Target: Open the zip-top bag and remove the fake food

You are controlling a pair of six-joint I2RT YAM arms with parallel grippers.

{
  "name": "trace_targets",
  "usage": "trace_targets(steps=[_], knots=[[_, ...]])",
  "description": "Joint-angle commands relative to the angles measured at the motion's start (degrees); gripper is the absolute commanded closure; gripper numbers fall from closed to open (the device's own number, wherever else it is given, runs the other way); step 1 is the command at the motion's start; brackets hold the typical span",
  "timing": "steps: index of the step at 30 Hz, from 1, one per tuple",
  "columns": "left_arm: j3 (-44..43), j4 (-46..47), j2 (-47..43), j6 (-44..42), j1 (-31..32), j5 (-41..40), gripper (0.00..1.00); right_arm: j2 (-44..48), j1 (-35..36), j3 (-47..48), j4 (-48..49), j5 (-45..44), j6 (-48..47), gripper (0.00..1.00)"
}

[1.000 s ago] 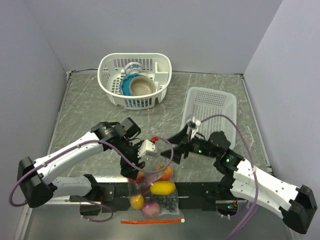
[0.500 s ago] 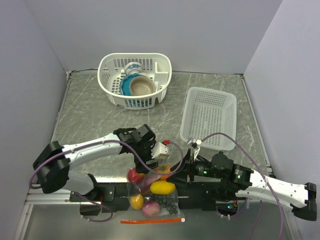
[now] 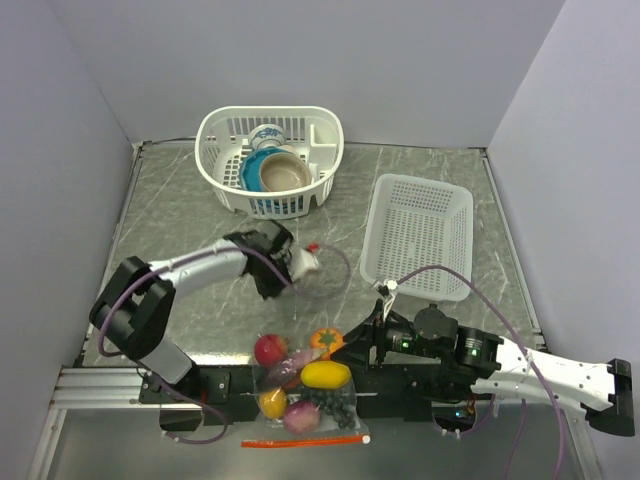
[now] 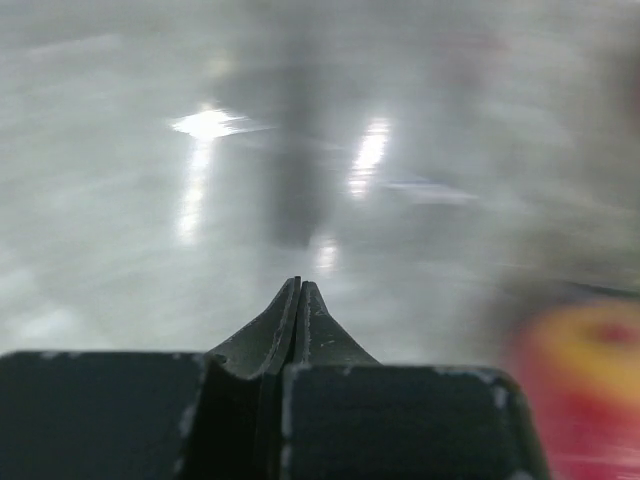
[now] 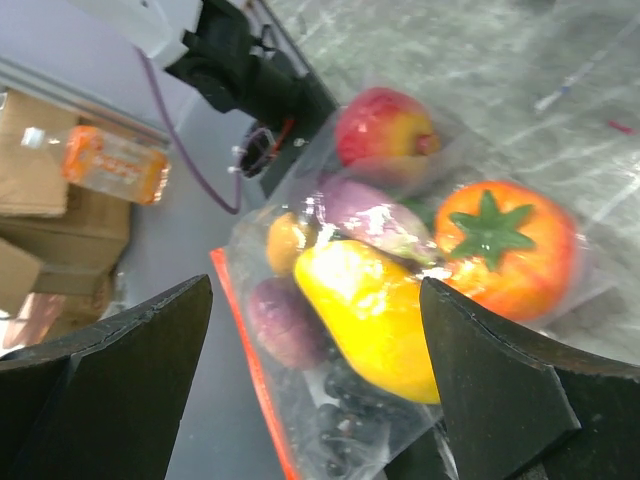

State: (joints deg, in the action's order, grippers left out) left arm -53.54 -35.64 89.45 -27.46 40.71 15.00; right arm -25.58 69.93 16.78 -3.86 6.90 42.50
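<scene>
Zip-top bag (image 3: 300, 392) before spread right fingers (image 5: 500, 400)

A grey, marble-patterned counter (image 3: 180, 220), walled in on three sides, carries three items. A white slatted basket (image 3: 205, 165) stands at 12 o'clock near the back wall. A shallow white mesh tray (image 3: 420, 235) lies slightly apart from it at 2 o'clock, close to the right wall. At 6 o'clock a clear zip-top bag (image 3: 300, 400) of fake food (image 3: 325, 375) rests on the near edge, its red-orange zip end hanging past the counter.
</scene>
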Motion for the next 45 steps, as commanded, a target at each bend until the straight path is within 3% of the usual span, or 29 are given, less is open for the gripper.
trace_targets(steps=[1,3,5,6,9,14,20,25,29,33,38,41,42,45], knots=[[-8.06,-1.24,2.39,-4.52,-11.58,0.26,0.99,1.32,0.47,3.87,-4.48,-4.34,-1.55,0.08],[-12.98,-4.78,1.87,-4.7,-13.54,4.14,0.95,2.99,0.38,4.05,-8.07,-4.87,-0.41,0.08],[-16.75,-11.19,-0.5,-5.84,-13.9,8.18,0.8,3.35,0.38,4.4,-11.68,-5.67,1.26,0.07],[-17.82,-13.56,-1.55,-6.11,-13.81,9.85,0.67,2.74,0.38,4.32,-14.74,-5.06,3.36,0.08],[-21.16,-19.11,-6.64,-6.37,-13.29,15.57,0.54,0.11,0.99,2.13,-15.05,0.03,7.85,0.11],[-23.28,-21.14,-12.98,-4.01,-8.81,14.97,0.53,-8.84,7.84,-1.92,-9.25,4.09,13.21,0.13],[-21.52,-21.14,-16.58,-1.89,-4.85,13.83,0.53,-19.23,21.71,2.29,-13.71,3.3,17.34,0.13],[-20.55,-20.44,-17.73,-1.02,-3.62,13.03,0.53,-19.33,25.6,0.64,-11.18,3.47,21.04,0.13],[-20.2,-19.65,-17.73,-0.4,-2.65,11.89,0.53,-15.48,25.69,-2.97,-2.41,1.02,24.55,0.18],[-20.73,-19.29,-17.99,0.39,-1.86,11.19,0.54,-12.13,25.52,-8.5,3.67,-1.27,27.72,0.38],[-23.98,-19.38,-18.87,1.88,-0.46,10.66,0.54,-10.63,25.34,-11.41,7.72,-1.45,30.97,0.55],[-25.73,-19.03,-19.84,3.11,0.86,9.7,0.53,-11.15,24.99,-9.58,5.28,-2.58,29.67,0.82],[-26.09,-18.86,-20.01,3.47,1.21,9.34,0.53,-11.42,24.64,-8.35,4.22,-3.72,28.61,0.97],[-28.19,-19.29,-20.89,4.43,3.06,8.12,0.53,-13.35,18.95,0.15,0.26,-2.6,22.03,1.0]])
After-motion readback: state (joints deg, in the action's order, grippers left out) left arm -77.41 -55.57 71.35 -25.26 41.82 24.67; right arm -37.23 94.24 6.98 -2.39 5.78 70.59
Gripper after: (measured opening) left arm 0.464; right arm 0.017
